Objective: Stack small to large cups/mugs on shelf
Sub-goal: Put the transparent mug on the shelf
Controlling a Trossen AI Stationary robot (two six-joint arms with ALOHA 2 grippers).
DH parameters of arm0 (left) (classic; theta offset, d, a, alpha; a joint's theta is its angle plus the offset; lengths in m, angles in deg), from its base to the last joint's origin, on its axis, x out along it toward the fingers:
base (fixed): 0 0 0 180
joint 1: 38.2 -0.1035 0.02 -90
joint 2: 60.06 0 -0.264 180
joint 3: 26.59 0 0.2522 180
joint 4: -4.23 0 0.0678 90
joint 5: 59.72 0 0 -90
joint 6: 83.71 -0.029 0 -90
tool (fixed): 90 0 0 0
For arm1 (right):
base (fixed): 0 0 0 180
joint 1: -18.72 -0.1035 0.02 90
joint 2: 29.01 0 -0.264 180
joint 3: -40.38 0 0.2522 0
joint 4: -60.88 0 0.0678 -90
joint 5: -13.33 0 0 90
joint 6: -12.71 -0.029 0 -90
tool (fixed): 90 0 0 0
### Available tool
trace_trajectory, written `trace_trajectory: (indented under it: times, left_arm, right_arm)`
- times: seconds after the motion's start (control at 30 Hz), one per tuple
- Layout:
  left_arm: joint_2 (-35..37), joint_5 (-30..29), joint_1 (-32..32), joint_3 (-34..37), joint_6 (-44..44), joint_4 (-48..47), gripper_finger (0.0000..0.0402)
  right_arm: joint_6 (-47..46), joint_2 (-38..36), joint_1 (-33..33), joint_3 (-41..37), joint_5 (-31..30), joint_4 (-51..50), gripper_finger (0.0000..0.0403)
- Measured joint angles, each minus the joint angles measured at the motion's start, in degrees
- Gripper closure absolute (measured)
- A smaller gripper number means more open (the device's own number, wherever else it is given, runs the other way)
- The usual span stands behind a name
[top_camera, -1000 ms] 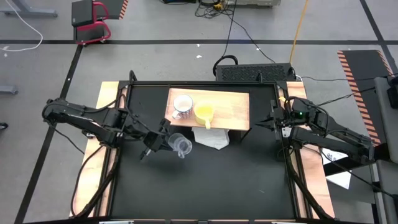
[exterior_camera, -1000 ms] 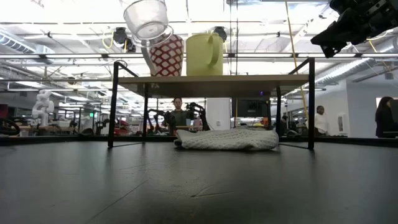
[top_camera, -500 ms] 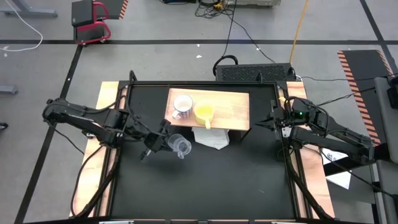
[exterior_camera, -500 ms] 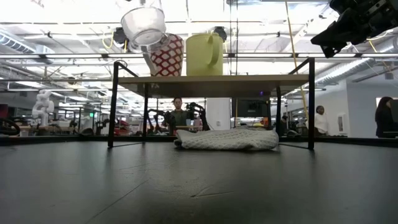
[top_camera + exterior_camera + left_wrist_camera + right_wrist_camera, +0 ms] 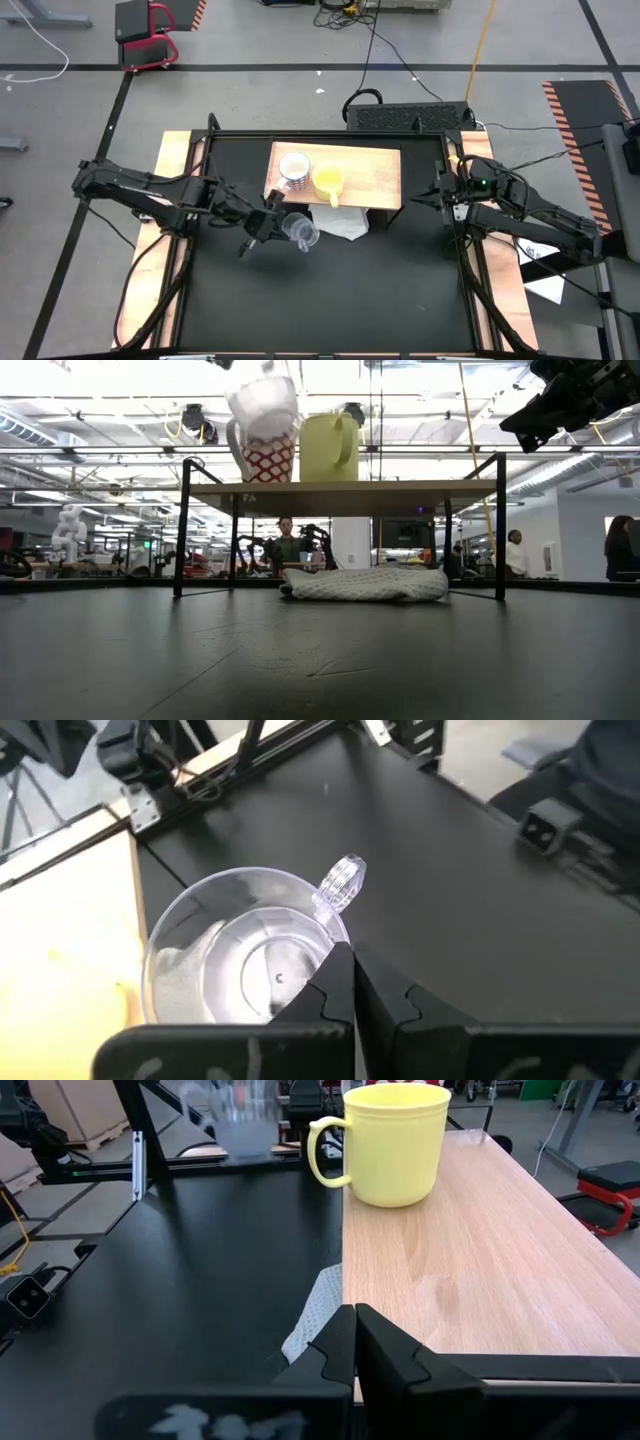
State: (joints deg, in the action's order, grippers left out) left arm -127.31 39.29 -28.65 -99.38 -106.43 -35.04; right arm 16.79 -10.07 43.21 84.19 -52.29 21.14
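Observation:
In the high view my left gripper [image 5: 272, 224] is shut on the clear glass cup [image 5: 302, 231], in the air just in front of the shelf's near left corner. The low view shows the cup [image 5: 262, 404] above shelf height, in front of the white mug. The white mug [image 5: 293, 171], red-patterned on its side, and the yellow mug [image 5: 328, 182] stand side by side on the shelf's [image 5: 375, 172] light-wood top. My right gripper [image 5: 425, 198] is shut and waits at the table's right edge, level with the shelf [image 5: 480, 1250] and facing the yellow mug [image 5: 395, 1142]. My left gripper pinches the glass cup's rim [image 5: 330, 932] right beside its small handle [image 5: 342, 883], one finger inside the cup and one outside. It comes from the table's left. The cup is lifted clear, mouth turned toward the wrist camera.
A white cloth [image 5: 340, 222] lies on the black table, partly under the shelf's near edge, and it also shows in the low view [image 5: 365, 583]. The shelf's black legs [image 5: 182, 525] stand at its corners. Bare board lies right of the yellow mug.
My left gripper has carried the glass cup toward the table's right, toward the shelf's near left corner. In the low view the cup has shifted from left of the white mug to in front of it, now motion-blurred. It stays shut on the cup.

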Motion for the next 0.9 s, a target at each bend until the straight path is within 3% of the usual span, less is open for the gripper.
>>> trace_trajectory:
  times: [0.2,0.57,0.9]
  left_arm:
    - [-2.70,3.72,-1.39,-2.04,-2.91,2.73,0.0401]
    - [-4.54,4.49,-3.38,-10.62,-5.96,1.75,0.0401]
    - [-4.54,-0.45,-5.92,-15.44,-5.90,-3.43,0.0401]
  right_arm:
    - [-0.03,-0.02,0.00,0.01,0.00,0.04,0.0403]
    - [-0.28,-0.02,-0.02,0.02,0.00,0.02,0.0403]
    - [-0.28,-0.02,0.00,0.02,0.00,0.02,0.0403]
